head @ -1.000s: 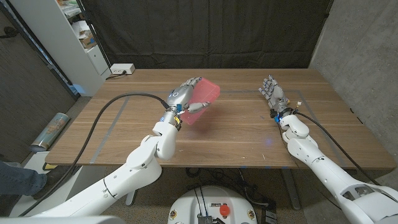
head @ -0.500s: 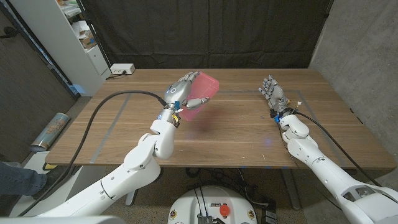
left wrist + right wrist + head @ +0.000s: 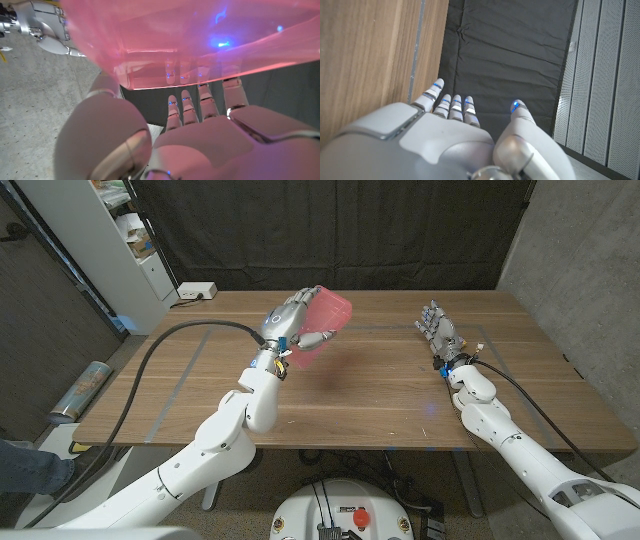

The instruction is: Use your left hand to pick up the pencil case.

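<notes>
head view: left hand sits upper centre-left of the frame, fingers wrapped around the pink translucent pencil case. the case is clear of the wooden table, tilted, its far end pointing toward the upper right; a faint shadow lies on the wood below it. black cable arcs from the left forearm across the left part of the tabletop.

left wrist view: pencil case spans the upper part of the frame, the left hand lower in the frame, fingertips reaching up against the case's underside. the right hand shows in the upper left corner.

right hand is in the right half of the head view, fingers straight and slightly apart, holding nothing; it is clear of the wood. right wrist view: right hand with fingers extended along the table edge, black curtain behind.

white shelf unit at upper left, white power strip at the table's far left corner.
</notes>
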Robot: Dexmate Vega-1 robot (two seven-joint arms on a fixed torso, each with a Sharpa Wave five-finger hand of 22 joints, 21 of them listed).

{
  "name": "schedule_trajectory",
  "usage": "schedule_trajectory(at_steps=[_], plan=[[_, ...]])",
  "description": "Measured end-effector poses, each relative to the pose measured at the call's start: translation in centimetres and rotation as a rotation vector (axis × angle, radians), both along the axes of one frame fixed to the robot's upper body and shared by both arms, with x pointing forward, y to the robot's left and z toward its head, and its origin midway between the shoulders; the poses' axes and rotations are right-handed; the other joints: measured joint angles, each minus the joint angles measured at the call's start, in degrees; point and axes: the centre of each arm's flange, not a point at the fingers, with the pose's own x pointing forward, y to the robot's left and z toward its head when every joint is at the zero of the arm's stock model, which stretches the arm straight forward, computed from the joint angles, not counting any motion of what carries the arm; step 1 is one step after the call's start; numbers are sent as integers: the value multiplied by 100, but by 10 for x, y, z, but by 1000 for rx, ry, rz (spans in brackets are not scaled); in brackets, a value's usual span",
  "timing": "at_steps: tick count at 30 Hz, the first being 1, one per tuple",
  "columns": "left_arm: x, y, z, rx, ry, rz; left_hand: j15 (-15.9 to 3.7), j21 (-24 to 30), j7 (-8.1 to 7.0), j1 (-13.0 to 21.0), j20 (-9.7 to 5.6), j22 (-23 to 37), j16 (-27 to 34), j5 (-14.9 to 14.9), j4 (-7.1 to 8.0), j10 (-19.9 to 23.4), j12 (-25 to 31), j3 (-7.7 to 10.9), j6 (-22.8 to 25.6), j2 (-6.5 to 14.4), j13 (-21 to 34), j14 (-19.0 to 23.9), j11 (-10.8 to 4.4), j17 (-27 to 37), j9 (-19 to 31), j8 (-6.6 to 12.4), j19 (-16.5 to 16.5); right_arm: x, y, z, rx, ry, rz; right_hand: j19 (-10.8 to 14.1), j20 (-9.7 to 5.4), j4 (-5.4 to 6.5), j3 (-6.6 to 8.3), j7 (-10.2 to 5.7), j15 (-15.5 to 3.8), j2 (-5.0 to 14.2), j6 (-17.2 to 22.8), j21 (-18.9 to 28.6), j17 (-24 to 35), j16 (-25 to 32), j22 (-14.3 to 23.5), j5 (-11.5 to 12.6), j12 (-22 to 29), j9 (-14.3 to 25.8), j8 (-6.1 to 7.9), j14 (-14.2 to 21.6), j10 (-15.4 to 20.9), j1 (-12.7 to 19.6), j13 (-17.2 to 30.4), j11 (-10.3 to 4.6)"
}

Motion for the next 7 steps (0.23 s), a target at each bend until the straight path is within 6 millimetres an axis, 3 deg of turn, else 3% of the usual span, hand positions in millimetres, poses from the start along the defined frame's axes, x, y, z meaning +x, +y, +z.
schedule_trajectory(at_steps=[7], plan=[[-3, -1, 7, 5, -32, 10, -7, -3, 0, 0, -21, 0, -10, 0, 0, 0, 0, 0, 0, 0, 0, 7, 0, 0, 0, 0, -21, -2, 2, -2, 1, -1, -1, 0, 0, 0, 0, 0, 0, 0, 0, 0, 0, 0, 0, 0, 0, 0, 0, 0, 0, 0, 0, 0]])
